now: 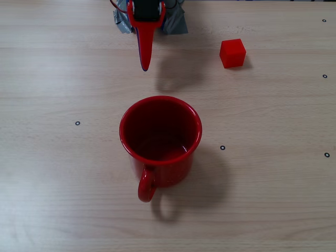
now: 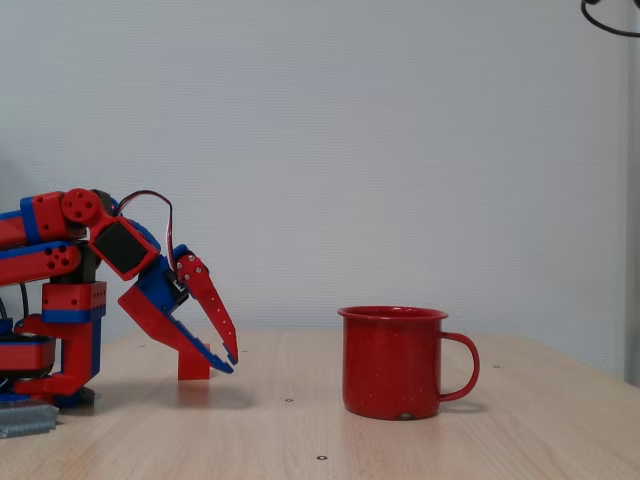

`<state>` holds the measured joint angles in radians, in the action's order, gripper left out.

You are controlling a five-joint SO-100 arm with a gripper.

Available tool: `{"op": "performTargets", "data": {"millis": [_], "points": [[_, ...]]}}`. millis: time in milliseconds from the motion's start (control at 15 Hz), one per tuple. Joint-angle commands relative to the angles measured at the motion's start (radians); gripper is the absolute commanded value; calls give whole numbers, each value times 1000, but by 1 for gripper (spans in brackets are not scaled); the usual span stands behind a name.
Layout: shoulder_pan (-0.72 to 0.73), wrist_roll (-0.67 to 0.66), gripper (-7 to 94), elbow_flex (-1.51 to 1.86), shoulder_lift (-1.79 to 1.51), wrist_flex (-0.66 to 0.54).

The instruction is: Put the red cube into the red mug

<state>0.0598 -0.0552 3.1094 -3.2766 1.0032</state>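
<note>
The red cube (image 1: 232, 53) rests on the wooden table at the upper right, well apart from everything else. In the side-on fixed view the red cube (image 2: 194, 366) is partly hidden behind the lower finger. The red mug (image 1: 160, 131) stands upright mid-table with nothing visible inside and its handle (image 1: 146, 184) towards the near edge; from the side the red mug (image 2: 392, 362) sits right of the arm. My gripper (image 1: 144, 65) hovers low over the table between arm base and mug, left of the cube. My gripper (image 2: 232, 362) is shut, tips together, holding nothing.
Grey tape (image 1: 122, 21) holds the arm's base at the table's far edge. Small black dot marks (image 1: 77, 123) are scattered across the table top. A black cable (image 2: 610, 15) loops in at the top right corner of the side-on view.
</note>
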Motion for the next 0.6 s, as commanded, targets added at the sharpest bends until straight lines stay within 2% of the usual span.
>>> {"op": "performTargets", "data": {"millis": [0,533], "points": [[17,-5,0,58,-55,-89],[8,-11,0,41,-29,-78]]}}
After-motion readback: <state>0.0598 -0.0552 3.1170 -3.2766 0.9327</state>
